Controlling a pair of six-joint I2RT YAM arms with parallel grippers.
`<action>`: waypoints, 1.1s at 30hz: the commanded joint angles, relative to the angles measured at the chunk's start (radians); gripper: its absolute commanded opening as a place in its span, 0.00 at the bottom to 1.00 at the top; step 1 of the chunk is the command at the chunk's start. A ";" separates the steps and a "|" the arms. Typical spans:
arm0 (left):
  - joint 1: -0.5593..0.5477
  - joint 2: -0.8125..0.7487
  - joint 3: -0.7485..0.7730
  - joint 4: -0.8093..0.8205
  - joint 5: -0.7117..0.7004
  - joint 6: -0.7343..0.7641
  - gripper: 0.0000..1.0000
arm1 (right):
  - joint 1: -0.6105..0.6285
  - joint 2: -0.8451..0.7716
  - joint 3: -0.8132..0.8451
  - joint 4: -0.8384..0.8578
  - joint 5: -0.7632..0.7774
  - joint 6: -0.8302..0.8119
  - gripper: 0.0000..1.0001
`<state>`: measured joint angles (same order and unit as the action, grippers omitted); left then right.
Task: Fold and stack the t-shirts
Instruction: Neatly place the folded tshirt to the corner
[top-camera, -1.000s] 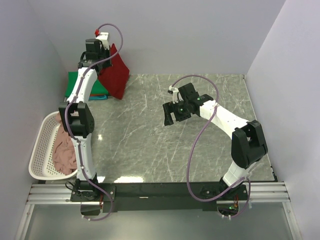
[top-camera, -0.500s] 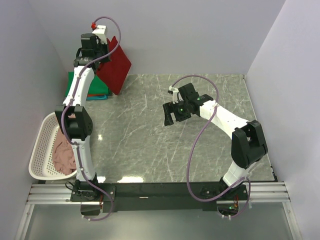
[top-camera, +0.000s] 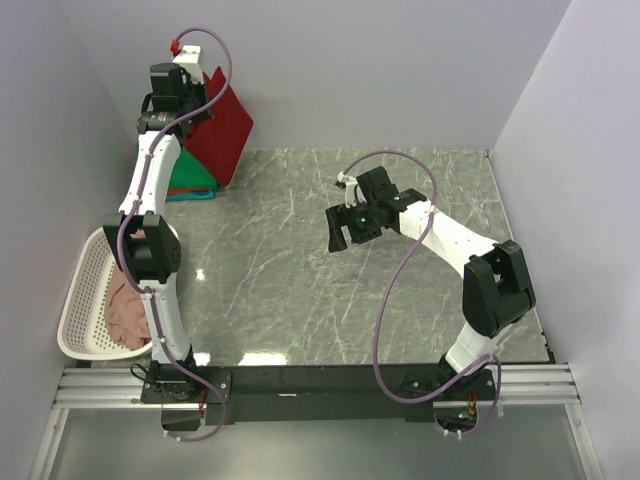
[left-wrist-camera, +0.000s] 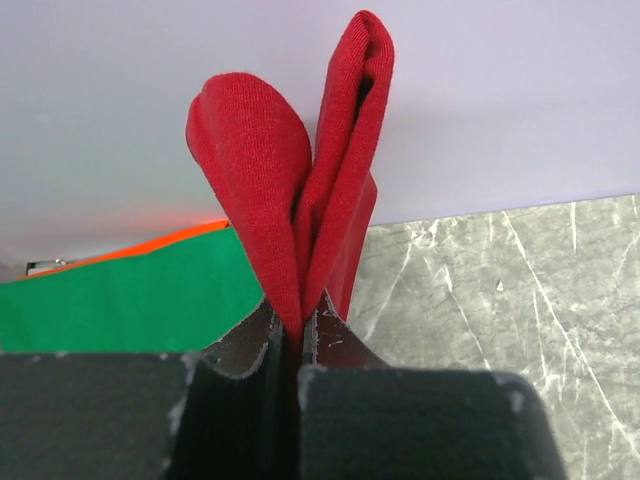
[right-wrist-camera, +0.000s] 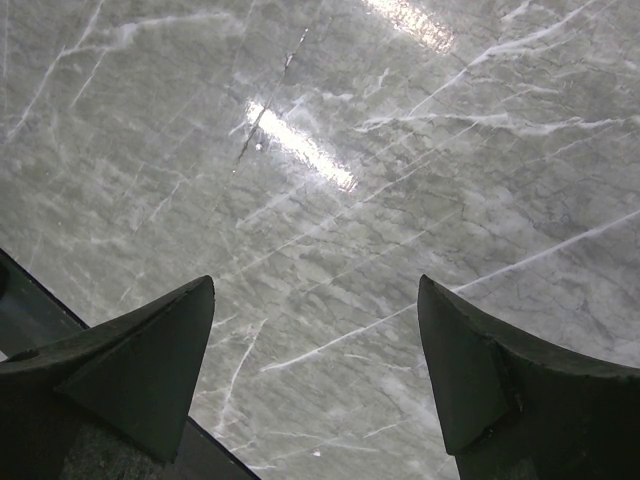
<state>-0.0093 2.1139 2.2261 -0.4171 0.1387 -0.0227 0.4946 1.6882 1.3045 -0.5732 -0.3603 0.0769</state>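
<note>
While my left tool (left-wrist-camera: 302, 338) is clamped tight on the dark red t-shirt (left-wrist-camera: 262, 190), the cloth hangs folded, lifted off the tabletop (top-camera: 300, 290) at its far left corner, just by the green t-shirt (top-camera: 192, 178) lying flat there. My right tool (top-camera: 345, 230) hovers wide, gripping nothing, over the middle. The dusty pink t-shirt (top-camera: 125, 312) sits bunched in the white basket (top-camera: 78, 290) off the left edge.

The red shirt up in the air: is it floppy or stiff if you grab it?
Probably floppy: the red shirt bulges into soft rounded folds where the left gripper pinches it shut. It is likely light too, since one small pinch holds it all up. Its knit looks rough, so it probably won't slip out easily.
</note>
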 joint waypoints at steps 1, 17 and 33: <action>0.031 -0.065 0.015 0.046 0.022 -0.011 0.00 | -0.005 0.002 0.025 -0.007 -0.008 -0.005 0.88; 0.146 0.023 0.021 0.043 0.033 0.076 0.00 | -0.001 0.042 0.058 -0.027 -0.017 -0.008 0.88; 0.262 0.141 0.076 0.080 0.148 0.200 0.00 | 0.001 0.041 0.044 -0.030 -0.008 -0.014 0.87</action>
<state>0.2363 2.2562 2.2391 -0.4221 0.2417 0.1184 0.4946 1.7275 1.3254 -0.6033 -0.3641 0.0761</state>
